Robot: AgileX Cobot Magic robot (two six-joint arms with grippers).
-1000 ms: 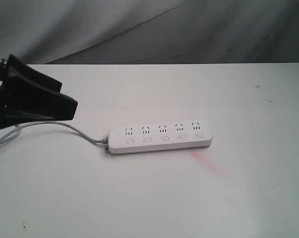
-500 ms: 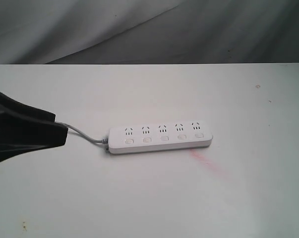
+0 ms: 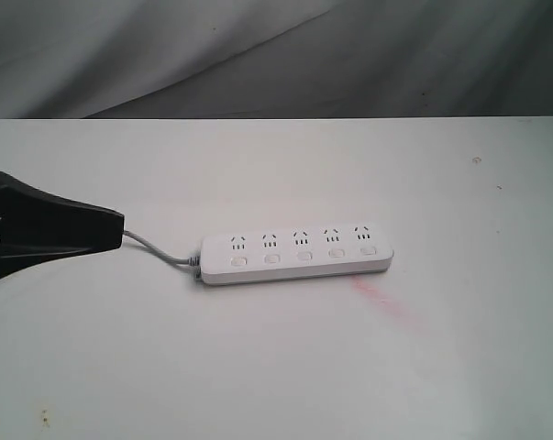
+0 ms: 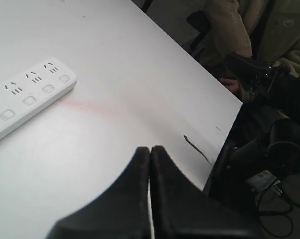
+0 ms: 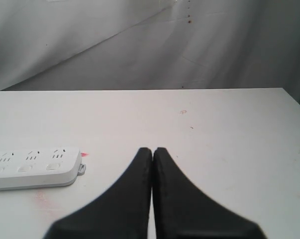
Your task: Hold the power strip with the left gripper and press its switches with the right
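I log the power strip [image 3: 296, 255] flat on the table [image 3: 276, 376], untouched. Left gripper [image 3: 118, 229] and right gripper [image 5: 152, 149] both pinched closed, holding nothing.

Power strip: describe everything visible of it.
The power strip is a long white plastic bar with rounded ends, lying flat, sockets up, on the white table. Each of its five socket groups has a white button beside it. A grey-white cord leaves the end nearest the left hand, which is clear of it.
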